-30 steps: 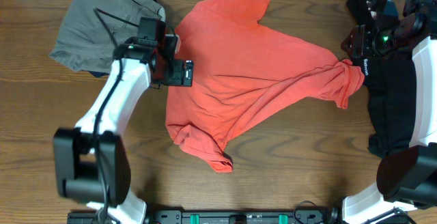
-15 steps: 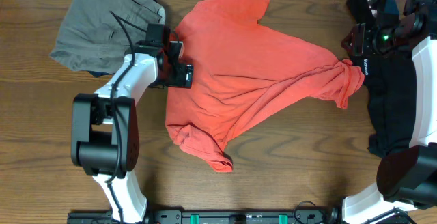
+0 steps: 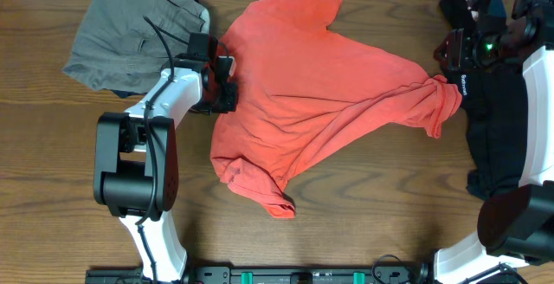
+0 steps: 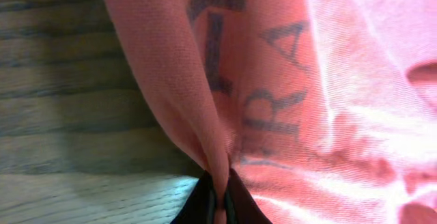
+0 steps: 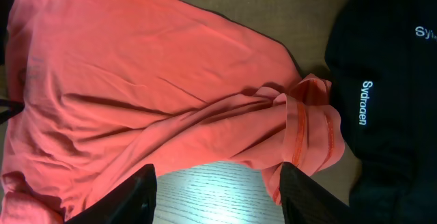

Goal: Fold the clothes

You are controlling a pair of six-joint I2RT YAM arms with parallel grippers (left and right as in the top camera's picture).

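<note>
Two arms: left gripper at the 9 o'clock edge of the red T-shirt, right gripper over its bunched end at 3 o'clock
T-shirt: crumpled and skewed across the middle of the table, one corner trailing toward 7 o'clock; dark letters show close to the pinch in the left wrist view
Left fingers: pressed together on a thin ridge of red cloth, bare wood just beside it
Right fingers: apart with nothing between them, hanging above the gathered hem, which touches the black shirt
Just changed: within the last second the left arm's elbow has swung in toward the shirt, and its gripper, broader over the edge then, now sits narrow on it; the shirt's outline and the right arm have not moved
Meaning: probably a grip freshly taken with no pull yet, so folding has barely begun and the shirt needs flattening first
Next: likely a draw toward the shirt's middle while the right stays over the 3 o'clock end
Risk: so thin a pinch may slip
Other clothes: grey shorts heaped at 10 o'clock, black shirt at 3 o'clock, both unfolded
</note>
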